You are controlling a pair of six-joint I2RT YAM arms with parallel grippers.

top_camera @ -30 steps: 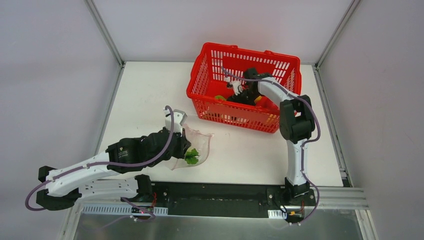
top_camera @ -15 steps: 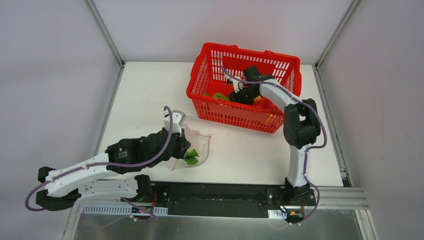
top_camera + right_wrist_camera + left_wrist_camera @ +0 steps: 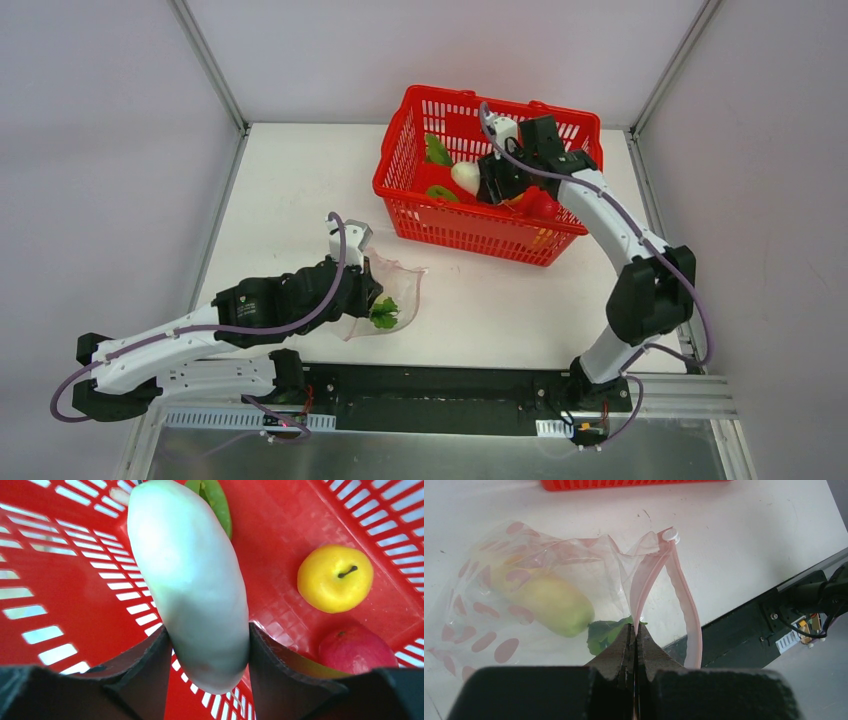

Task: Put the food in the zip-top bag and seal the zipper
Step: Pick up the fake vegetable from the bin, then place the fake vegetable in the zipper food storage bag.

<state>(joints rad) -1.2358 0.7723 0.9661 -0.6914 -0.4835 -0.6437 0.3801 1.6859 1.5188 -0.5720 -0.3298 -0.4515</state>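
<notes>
The clear zip-top bag [image 3: 392, 298] lies on the table at the front left with its mouth held open. My left gripper [image 3: 370, 300] is shut on the pinkish zipper strip [image 3: 684, 600] at the near lip [image 3: 634, 628]. A yellow-green fruit [image 3: 554, 607] and a green leaf [image 3: 604, 635] are inside the bag [image 3: 484, 625]. My right gripper [image 3: 482, 182] is shut on the long white radish [image 3: 465, 177] and holds it above the basket floor; in the right wrist view the radish [image 3: 190, 570] sits between both pads of that gripper [image 3: 207, 647]. A yellow fruit [image 3: 335, 578] and a red fruit [image 3: 357, 650] lie below.
The red mesh basket [image 3: 470, 232] stands at the back of the table, right of centre, and holds a green piece [image 3: 440, 193] and a red fruit [image 3: 537, 203]. The black front rail [image 3: 440, 385] runs along the near table edge.
My right gripper has risen from the basket floor with the white radish in it, and its arm has swung to the right. The left arm and the bag have not moved.
</notes>
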